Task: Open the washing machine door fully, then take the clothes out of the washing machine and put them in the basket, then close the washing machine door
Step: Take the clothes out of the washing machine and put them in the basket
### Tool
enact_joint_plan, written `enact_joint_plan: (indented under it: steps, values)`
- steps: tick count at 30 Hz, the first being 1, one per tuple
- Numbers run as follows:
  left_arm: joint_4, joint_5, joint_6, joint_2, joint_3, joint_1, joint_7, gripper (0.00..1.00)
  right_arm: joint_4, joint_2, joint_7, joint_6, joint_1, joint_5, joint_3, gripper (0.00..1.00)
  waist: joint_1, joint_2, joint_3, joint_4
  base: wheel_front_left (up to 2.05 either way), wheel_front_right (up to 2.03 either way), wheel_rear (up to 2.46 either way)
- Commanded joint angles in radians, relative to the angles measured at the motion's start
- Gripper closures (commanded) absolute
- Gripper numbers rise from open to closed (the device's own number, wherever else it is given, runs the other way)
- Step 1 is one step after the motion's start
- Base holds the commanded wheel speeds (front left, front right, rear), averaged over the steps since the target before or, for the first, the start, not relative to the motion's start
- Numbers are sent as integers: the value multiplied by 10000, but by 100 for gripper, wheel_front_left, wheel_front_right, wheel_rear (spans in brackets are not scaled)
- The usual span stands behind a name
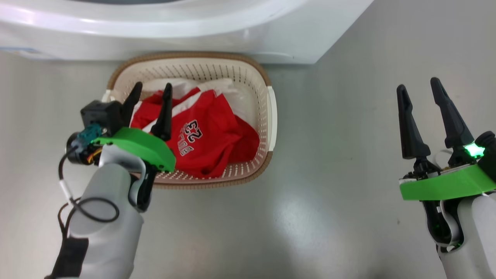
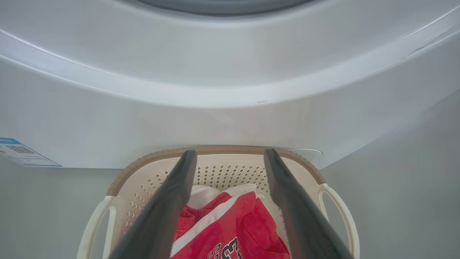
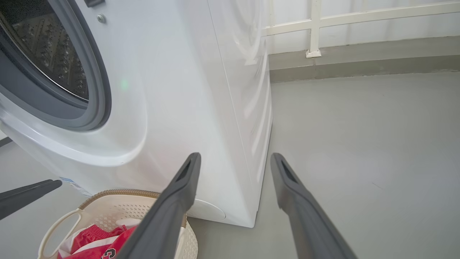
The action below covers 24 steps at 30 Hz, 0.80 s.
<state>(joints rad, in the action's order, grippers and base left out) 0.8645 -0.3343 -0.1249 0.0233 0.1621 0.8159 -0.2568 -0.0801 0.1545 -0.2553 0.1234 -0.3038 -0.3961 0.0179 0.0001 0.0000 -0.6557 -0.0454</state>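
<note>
Your robot's left gripper [image 1: 152, 84] has two long, tapering black fingers rising from a bright green wrist plate [image 1: 143, 145]. Beside the plate you have a black box-shaped module [image 1: 101, 115], a teal connector [image 1: 90, 133] and orange wires [image 1: 92, 156]. A thin black cable [image 1: 95, 209] loops over the smooth, pale grey forearm [image 1: 104, 232]. The right gripper [image 1: 417, 83] looks the same, with a glowing green light [image 1: 473, 150] at its base.

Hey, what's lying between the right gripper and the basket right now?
Nothing but bare grey floor. The head view shows that stretch running uninterrupted from the basket across to the open right gripper.
</note>
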Motion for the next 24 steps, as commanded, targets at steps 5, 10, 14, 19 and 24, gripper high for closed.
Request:
enact_joint_plan:
  steps: [5, 10, 14, 19, 24]
  values:
    - [-1187, 535, -56, 327, -824, -1109, -49, 0, 47, -1, -65, 73, 639, 10, 138, 0, -1, 0, 963, 14, 0, 0, 0]
    - [-2181, 908, -56, 313, -1209, -1902, -49, 0, -60, -17, -65, 73, 942, -27, 65, 0, -1, 0, 1608, 12, 0, 0, 0]
    - [-2874, 1113, -57, 303, -1435, -2521, -49, 0, -120, -19, -65, 73, 1183, -44, 16, 0, -1, 0, 2068, -15, 0, 0, 0]
    - [-3531, 1283, -57, 297, -1616, -3145, -49, 0, -158, -28, -65, 73, 1441, -60, -47, 0, -1, 0, 2521, -37, 0, 0, 0]
    - [-4315, 1476, -57, 293, -1858, -4012, -49, 0, -208, -40, -65, 73, 1808, -81, -96, 0, -1, 0, 3113, -36, 0, 0, 0]
